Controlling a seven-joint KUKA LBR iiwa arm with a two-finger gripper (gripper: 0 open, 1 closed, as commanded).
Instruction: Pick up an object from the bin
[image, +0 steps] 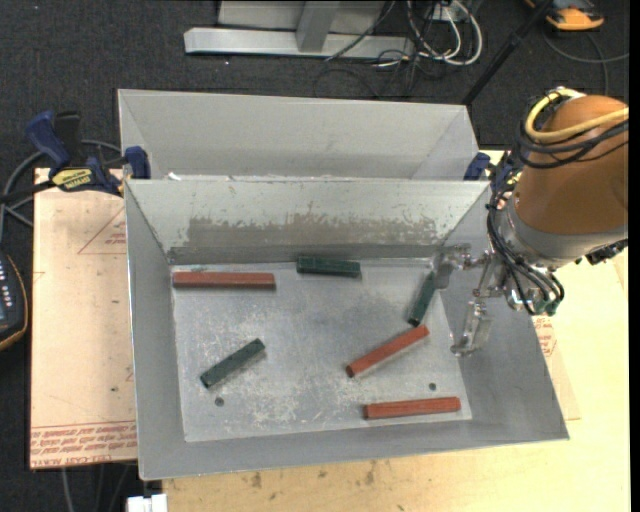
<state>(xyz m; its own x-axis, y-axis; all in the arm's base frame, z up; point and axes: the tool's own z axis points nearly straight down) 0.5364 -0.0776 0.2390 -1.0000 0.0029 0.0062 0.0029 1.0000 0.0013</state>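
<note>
Gripper (455, 305) at 3 o'clock in bin (300, 205), fingers spread, seemingly empty; dark green block (424, 298) at its 9. Centre jaws across block's short side before closing

Orange domed cover (572, 170); yellow and black cables (527, 288).

The bin (300, 210) is grey, the bars (223, 281) red-brown, the shorter blocks (232, 363) seemingly dark green, the arm's cover (570, 180) orange.

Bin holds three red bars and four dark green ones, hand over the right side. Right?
Wrong count: the camera view shows three dark green bars, not four: at the back, front left, and one beside the hand. Three red bars and the hand at right are correct.
</note>
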